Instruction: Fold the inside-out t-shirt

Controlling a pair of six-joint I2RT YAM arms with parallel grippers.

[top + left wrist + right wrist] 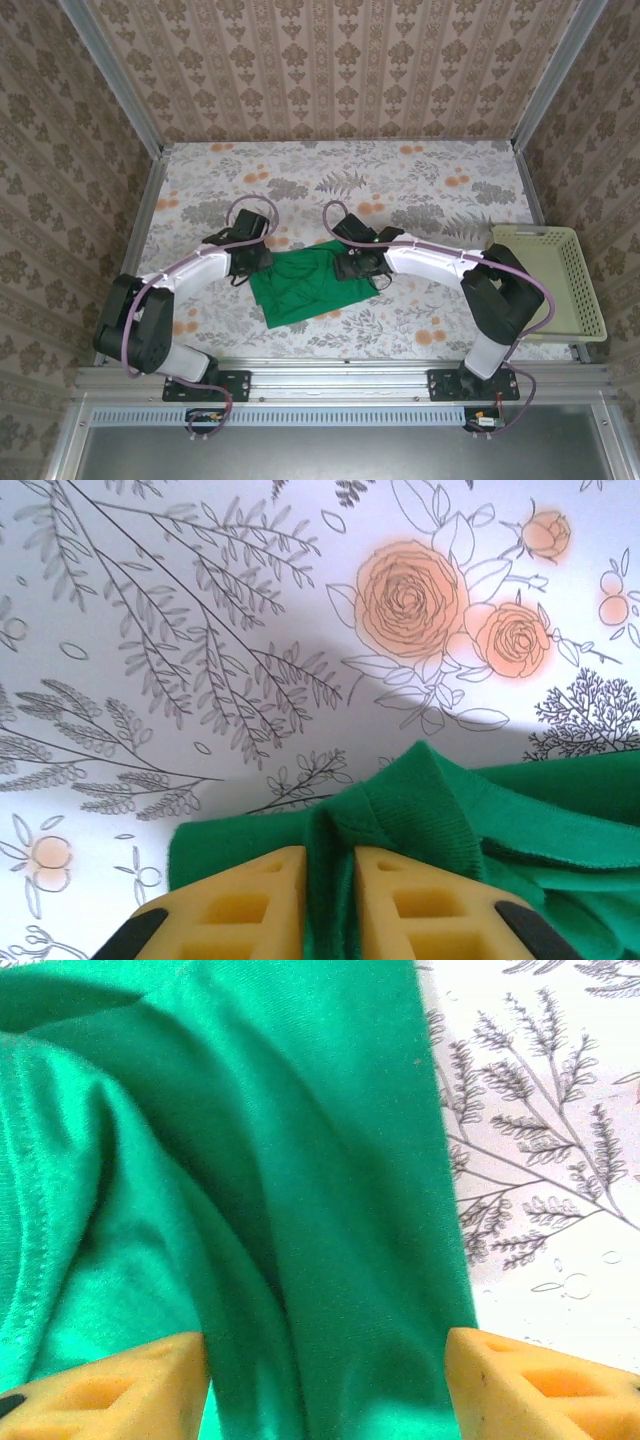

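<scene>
The inside-out t-shirt (305,282) lies as a crumpled, partly folded green heap in the middle of the flowered table, between the two arms. My left gripper (258,262) is at its left edge. In the left wrist view the yellow fingers (250,900) of this gripper (330,858) are slightly apart over a raised fold of the t-shirt (530,810) beside the ribbed collar (430,800). My right gripper (347,266) is over the cloth's right part. In the right wrist view it (325,1350) stands partly open, with a flat stretch of the t-shirt (280,1160) lying between the fingers.
A pale yellow-green plastic basket (560,285) stands at the table's right edge, next to the right arm's base. Bare flowered tabletop (400,180) stretches behind the shirt up to the back wall. A metal rail (340,370) runs along the near edge.
</scene>
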